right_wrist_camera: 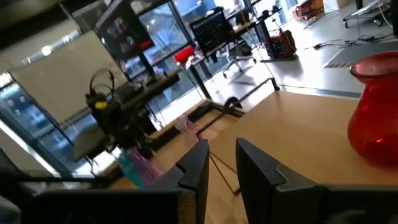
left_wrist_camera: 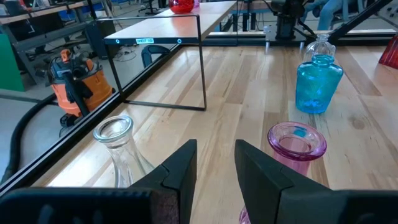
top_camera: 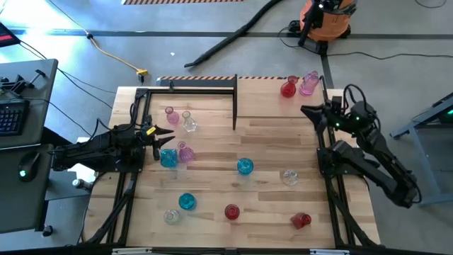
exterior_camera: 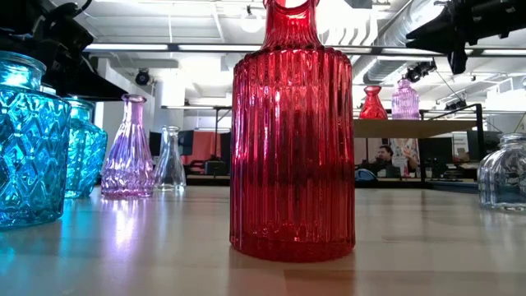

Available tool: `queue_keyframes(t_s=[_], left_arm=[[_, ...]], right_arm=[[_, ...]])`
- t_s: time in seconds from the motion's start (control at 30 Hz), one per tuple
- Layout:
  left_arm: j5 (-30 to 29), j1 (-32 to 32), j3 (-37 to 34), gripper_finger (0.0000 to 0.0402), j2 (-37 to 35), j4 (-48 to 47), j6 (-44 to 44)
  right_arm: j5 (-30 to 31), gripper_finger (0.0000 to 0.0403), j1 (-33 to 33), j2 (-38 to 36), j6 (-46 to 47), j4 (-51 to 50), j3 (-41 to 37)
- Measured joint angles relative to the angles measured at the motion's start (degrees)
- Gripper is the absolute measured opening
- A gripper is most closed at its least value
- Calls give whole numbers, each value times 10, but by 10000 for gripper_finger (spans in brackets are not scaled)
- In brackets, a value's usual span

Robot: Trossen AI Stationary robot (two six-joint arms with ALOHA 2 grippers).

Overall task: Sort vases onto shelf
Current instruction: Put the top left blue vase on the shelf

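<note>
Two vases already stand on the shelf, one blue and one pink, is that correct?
Not quite: the two vases on the shelf are a red vase and a pink vase, not blue and pink. The high view shows this.

In the low view the tall red vase (exterior_camera: 292, 131) is cut off at twelve o'clock, its mouth unseen. The blue vase (exterior_camera: 29, 140) is cropped at nine o'clock. In the right wrist view a red vase (right_wrist_camera: 376, 112) is cut off at three o'clock.

Ribbed red vase (exterior_camera: 292, 131), diamond-patterned blue vase (exterior_camera: 29, 140)
</note>
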Motion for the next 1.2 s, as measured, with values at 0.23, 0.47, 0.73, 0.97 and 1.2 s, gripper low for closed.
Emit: queue_keyframes(t_s=[0.23,0.47,0.73,0.97,1.2], left_arm=[[0,0,0,101,0,0,-1],[0,0,0,101,0,0,0],[0,0,0,101,0,0,0],[-6,0,0,101,0,0,87],[-4,0,0,101,0,2,238]], right_arm=[[50,62,35,-1,-34,-4,-40],[63,62,71,-1,43,157,-135],[83,62,99,-1,81,208,-168],[78,62,111,-1,96,207,-168],[78,62,111,0,97,207,-168]])
